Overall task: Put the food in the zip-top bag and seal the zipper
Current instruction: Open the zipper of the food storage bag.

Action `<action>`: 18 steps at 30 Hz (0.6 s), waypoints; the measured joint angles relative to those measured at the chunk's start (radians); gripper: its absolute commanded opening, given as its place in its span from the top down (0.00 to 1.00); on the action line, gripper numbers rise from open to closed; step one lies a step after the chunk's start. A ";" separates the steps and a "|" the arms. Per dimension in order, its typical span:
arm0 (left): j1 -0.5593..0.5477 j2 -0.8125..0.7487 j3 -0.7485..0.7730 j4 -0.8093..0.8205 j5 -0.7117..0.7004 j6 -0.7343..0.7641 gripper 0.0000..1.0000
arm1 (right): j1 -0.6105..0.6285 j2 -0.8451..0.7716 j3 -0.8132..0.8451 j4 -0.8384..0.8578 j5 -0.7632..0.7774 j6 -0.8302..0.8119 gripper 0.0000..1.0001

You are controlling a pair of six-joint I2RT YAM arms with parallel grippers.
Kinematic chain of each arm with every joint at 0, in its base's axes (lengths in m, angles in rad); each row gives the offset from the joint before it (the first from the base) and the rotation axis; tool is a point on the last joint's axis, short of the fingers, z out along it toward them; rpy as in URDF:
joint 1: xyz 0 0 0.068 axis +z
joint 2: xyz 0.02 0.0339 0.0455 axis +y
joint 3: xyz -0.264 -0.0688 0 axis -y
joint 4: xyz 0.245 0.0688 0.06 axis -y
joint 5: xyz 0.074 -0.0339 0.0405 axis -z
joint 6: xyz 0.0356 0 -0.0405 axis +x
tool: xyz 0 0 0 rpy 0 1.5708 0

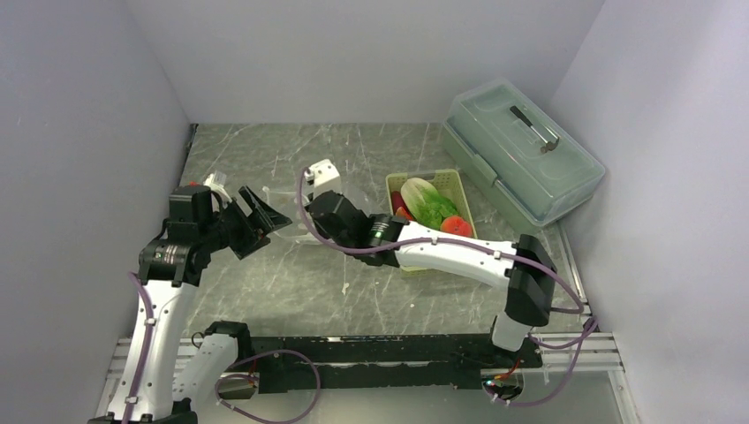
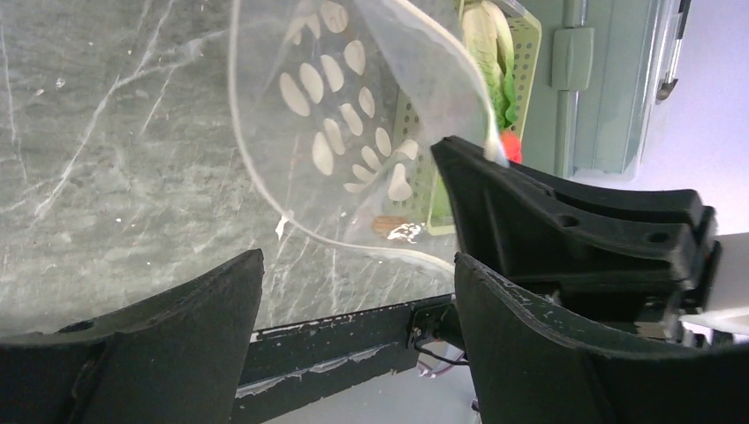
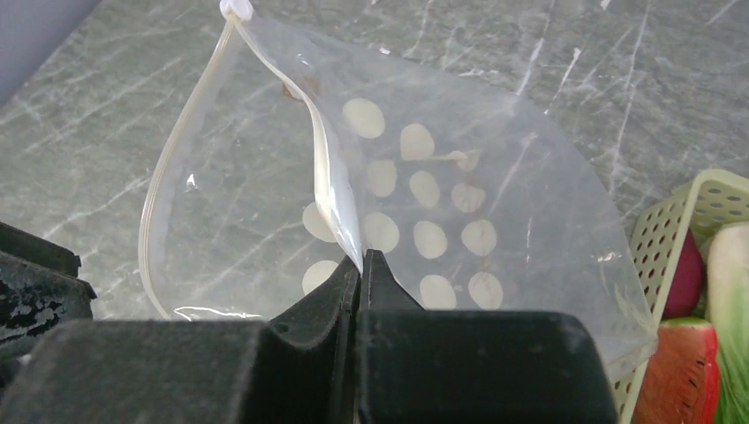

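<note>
Right tool [image 3: 360,265] is clamped tight, no gap showing, and it has one lip of the zip-top bag [image 3: 442,203] pinched at the mouth, holding the pouch up just left of the basket [image 1: 424,175], its far side almost against the basket wall. Left tool [image 2: 358,265] is spread wide with nothing in it, further left of the basket, with the bag between the two. Here's what matters: the mouth gapes away from the basket toward that empty left tool, and the zipper [image 3: 174,155] curves in a long loop from the held lip round to a free lip, which hangs on the side away from the basket. So the free lip lies straight ahead of the left tool, and the food sits on the bag's other side, nearer the right arm, which is busy. My read is that the left tool takes that free lip or reaches past the bag. Counting now: one bag, one basket, one lidded box [image 1: 521,150] behind and to the right of the basket, all on the worktop [image 1: 265,291]. In the basket, one lettuce [image 1: 428,203], one orange-red ball [image 1: 457,226], one maroon ball [image 3: 684,283], one red-orange piece [image 3: 676,371], four in sight, others perhaps hidden. No food in the bag.
</note>
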 measured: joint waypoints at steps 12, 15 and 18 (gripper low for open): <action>0.000 0.036 -0.021 0.010 0.023 -0.024 0.17 | -0.003 -0.132 -0.162 0.140 0.041 0.038 1.00; 0.000 0.060 -0.048 0.032 0.030 -0.032 0.18 | -0.003 -0.156 -0.205 0.179 0.042 0.045 1.00; 0.000 0.074 -0.076 0.054 0.031 -0.045 0.20 | -0.003 -0.190 -0.256 0.225 0.042 0.052 1.00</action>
